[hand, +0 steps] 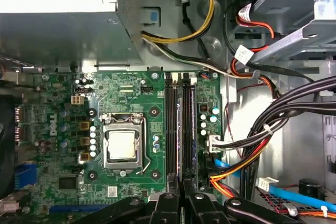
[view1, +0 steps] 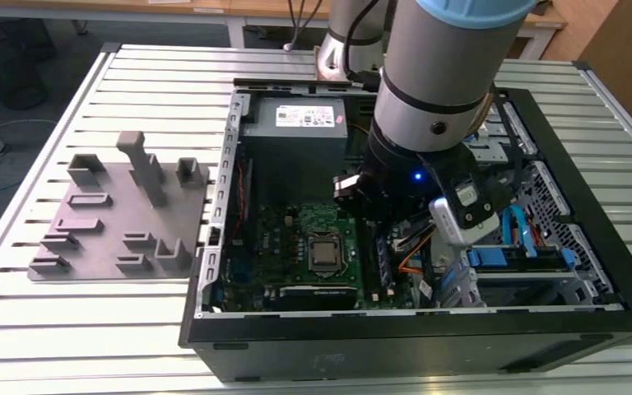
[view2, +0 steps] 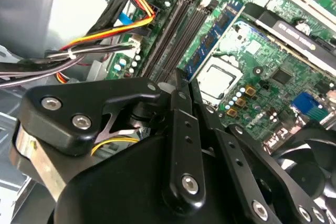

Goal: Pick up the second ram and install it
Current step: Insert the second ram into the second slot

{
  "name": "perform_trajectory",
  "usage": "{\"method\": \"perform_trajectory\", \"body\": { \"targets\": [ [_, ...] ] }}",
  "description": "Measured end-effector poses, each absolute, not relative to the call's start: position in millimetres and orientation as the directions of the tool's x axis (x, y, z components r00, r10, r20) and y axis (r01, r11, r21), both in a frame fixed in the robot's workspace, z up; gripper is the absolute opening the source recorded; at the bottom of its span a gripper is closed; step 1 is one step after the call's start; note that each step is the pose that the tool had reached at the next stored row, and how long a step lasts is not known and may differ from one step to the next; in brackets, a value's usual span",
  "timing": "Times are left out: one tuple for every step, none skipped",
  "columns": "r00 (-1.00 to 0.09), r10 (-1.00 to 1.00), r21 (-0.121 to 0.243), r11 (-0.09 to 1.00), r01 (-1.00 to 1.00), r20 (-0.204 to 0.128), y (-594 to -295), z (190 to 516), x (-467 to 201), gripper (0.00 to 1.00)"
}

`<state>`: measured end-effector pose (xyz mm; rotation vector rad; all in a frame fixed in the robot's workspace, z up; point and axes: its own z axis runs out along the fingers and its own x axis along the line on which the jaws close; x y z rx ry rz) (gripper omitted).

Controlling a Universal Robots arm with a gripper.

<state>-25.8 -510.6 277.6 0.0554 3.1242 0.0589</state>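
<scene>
The second ram [hand: 181,129] is a thin dark stick seen edge-on, lying along the memory slots [hand: 170,124] beside the CPU socket [hand: 122,145]. In the second wrist view the ram [view2: 212,43] shows a bluish side face and runs up to my fingertips. My gripper [hand: 182,195] has its fingers close together on the stick, directly over the slots. From the side, the gripper [view2: 180,77] sits low over the motherboard. In the exterior view the gripper [view1: 377,234] is down inside the open computer case [view1: 404,329], right of the CPU socket [view1: 324,251].
A grey fixture plate [view1: 118,214] with upright posts lies on the slatted table at the exterior view's left. The power supply [view1: 299,123] fills the case's far left corner. Bundled cables [hand: 273,129] and a drive cage [view1: 513,255] crowd the side of the slots away from the socket.
</scene>
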Motion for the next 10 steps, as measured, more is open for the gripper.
{"method": "perform_trajectory", "body": {
  "targets": [
    [-0.999,0.036,0.038,0.999,0.035,-0.016,-510.5,277.5,-25.8,0.14],
    [-0.999,0.036,0.038,0.999,0.035,-0.016,-510.5,277.5,-25.8,0.14],
    [-0.999,0.036,0.038,0.999,0.035,-0.016,-510.5,277.5,-25.8,0.14],
    [-0.999,0.036,0.038,0.999,0.035,-0.016,-510.5,277.5,-25.8,0.14],
    [-0.999,0.036,0.038,0.999,0.035,-0.016,-510.5,277.4,-25.8,0.14],
    [-0.999,0.036,0.039,0.999,0.035,-0.016,-510.5,277.2,-25.8,0.14],
    [-0.999,0.036,0.043,0.998,0.035,-0.015,-510.6,276.8,-25.8,0.14],
    [-0.999,0.036,0.052,0.998,0.035,-0.015,-510.5,276.3,-25.7,0.14],
    [-0.999,0.036,0.057,0.998,0.035,-0.015,-510.5,275.7,-25.8,0.14],
    [-0.999,0.035,0.057,0.998,0.034,-0.015,-510.4,275.3,-25.8,0.14]
  ]
}}
